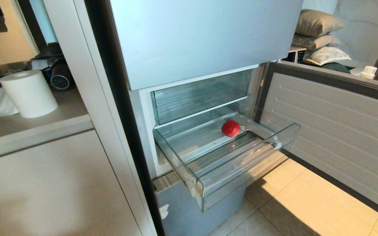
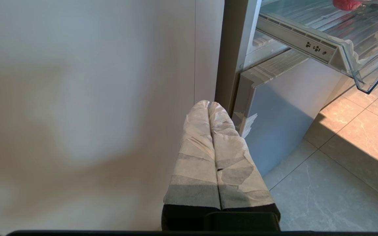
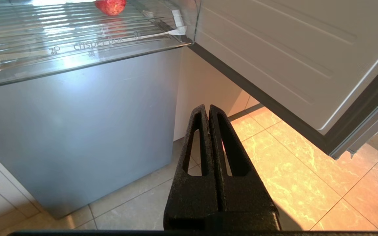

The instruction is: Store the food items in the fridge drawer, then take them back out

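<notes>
Right gripper (image 3: 208, 109) is pinched shut on nothing, low over the floor tiles (image 3: 294, 183) below the pulled-out fridge drawer (image 1: 241, 170).
You have one food item (image 1: 230, 127) on the drawer's ribbed floor; a second is not in sight. Left gripper (image 2: 208, 105) is also closed and empty beside the fridge (image 1: 202, 39). Judging by this, your next move is to spread the fingers and lift to the piece.

Fridge drawer (image 1: 241, 164): clear plastic, ribbed floor, pulled out from the fridge (image 1: 205, 36) above the closed lower door panel (image 1: 192, 209); holds one red food item (image 1: 230, 128) toward the back right of its floor. Countertop (image 1: 21, 124), left of the fridge: bears a white paper roll (image 1: 29, 93), standing upright.
</notes>
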`<state>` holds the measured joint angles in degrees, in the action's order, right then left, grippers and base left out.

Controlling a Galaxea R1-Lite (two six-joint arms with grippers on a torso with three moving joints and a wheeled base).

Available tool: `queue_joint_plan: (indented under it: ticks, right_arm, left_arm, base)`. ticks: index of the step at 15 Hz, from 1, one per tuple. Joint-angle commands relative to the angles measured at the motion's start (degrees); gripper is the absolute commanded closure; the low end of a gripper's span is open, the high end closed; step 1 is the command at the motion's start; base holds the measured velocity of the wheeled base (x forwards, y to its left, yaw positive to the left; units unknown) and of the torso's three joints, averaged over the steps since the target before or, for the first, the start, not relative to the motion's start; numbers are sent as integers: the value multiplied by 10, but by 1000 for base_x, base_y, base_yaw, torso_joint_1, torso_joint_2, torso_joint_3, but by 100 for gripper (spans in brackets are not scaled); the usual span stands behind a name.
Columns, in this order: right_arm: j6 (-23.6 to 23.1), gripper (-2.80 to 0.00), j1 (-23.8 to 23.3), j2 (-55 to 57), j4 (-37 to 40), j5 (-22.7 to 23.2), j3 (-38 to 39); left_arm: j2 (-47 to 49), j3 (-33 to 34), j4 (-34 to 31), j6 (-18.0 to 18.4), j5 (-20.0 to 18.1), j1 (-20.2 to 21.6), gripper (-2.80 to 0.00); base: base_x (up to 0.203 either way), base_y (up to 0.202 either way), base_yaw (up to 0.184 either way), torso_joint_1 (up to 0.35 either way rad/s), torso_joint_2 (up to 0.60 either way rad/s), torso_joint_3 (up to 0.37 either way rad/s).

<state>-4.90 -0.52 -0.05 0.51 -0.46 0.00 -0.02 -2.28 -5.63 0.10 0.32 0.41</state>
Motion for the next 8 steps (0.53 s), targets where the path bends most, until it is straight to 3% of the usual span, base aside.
queue_joint_plan:
  ticks: [1, 3, 8]
  right_arm:
    - [-1, 0, 0, 0, 1, -1, 0]
    - [0, 0, 0, 0, 1, 0, 0]
    - [2, 0, 0, 0, 1, -1, 0]
  left_arm:
    - [0, 0, 0, 0, 0, 0, 0]
    - [0, 0, 0, 0, 0, 0, 0]
    - [0, 0, -1, 1, 0, 0, 0]
  base:
    - [0, 0, 0, 0, 0, 0]
    - [0, -5, 36, 1, 1, 1]
    - [1, -8, 165, 3, 0, 4]
